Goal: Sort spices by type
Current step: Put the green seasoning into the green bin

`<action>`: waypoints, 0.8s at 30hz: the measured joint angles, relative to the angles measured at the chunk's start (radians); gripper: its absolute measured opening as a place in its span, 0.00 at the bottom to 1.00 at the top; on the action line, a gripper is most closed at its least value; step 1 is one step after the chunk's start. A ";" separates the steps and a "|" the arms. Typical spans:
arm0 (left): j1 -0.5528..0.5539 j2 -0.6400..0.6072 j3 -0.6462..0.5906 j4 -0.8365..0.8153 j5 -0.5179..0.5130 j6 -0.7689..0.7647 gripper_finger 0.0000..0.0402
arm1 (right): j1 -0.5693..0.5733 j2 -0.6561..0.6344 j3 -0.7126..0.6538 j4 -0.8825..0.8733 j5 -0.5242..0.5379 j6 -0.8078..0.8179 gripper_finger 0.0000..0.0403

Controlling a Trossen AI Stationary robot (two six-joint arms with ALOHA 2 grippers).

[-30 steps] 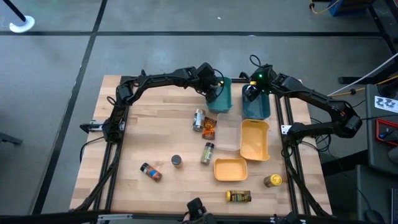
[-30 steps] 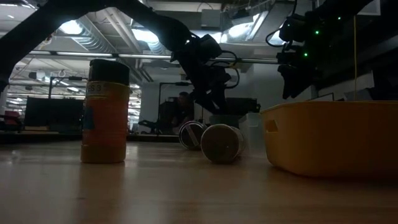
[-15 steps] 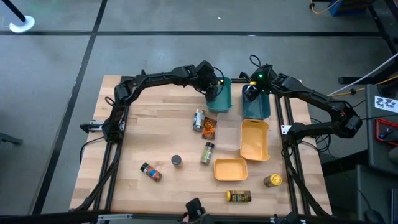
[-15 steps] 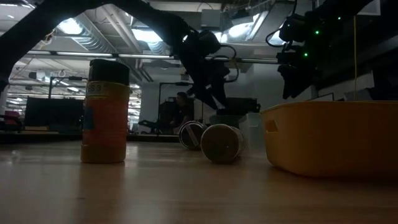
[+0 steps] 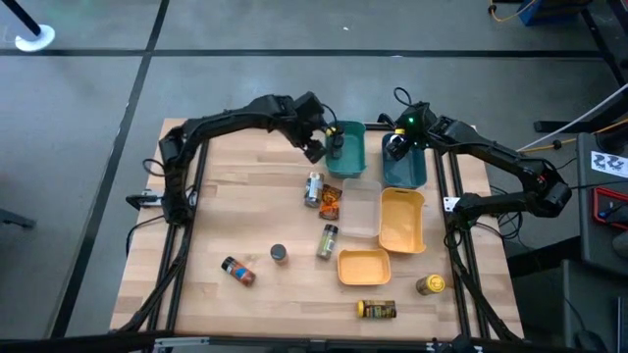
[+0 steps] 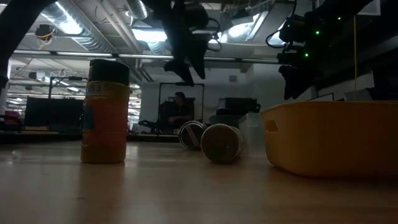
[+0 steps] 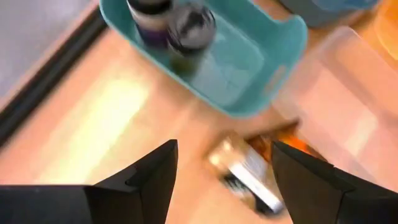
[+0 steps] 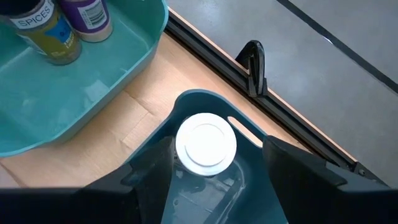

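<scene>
Two spice jars (image 7: 177, 25) stand upright in the teal bin (image 5: 346, 149) at the far middle. My left gripper (image 5: 316, 148) hangs open and empty above the table, just left of that bin. My right gripper (image 5: 395, 145) is open over the darker blue bin (image 5: 403, 167). Its fingers stand on either side of a white-lidded jar (image 8: 206, 144) that stands upright in the bin, apart from it. More spices are on the table: a jar lying on its side (image 5: 313, 188) beside an orange packet (image 5: 331, 201), and several jars nearer the front (image 5: 280, 254).
Two yellow bins (image 5: 401, 220) (image 5: 364, 266) and a clear bin (image 5: 365, 209) sit right of centre. A yellow-lidded jar (image 5: 430, 285) and a lying yellow jar (image 5: 376, 310) are near the front right. The left half of the wooden table (image 5: 226, 206) holds little.
My left gripper has risen out of the teal bin and drawn back toward the table's left edge, tipping as it went. Its fingers stay open and empty. The jars in the bin have stayed where they were.
</scene>
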 joint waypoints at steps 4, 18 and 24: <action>-0.069 -0.016 0.000 -0.068 0.000 -0.106 0.60 | 0.000 0.000 0.000 -0.003 0.000 0.000 0.61; -0.374 -0.014 -0.014 -0.065 -0.049 -0.414 0.60 | 0.000 0.000 0.000 -0.012 -0.009 -0.002 0.61; -0.478 -0.001 -0.101 0.045 -0.062 -0.556 0.60 | 0.000 0.000 0.000 -0.012 -0.009 -0.046 0.61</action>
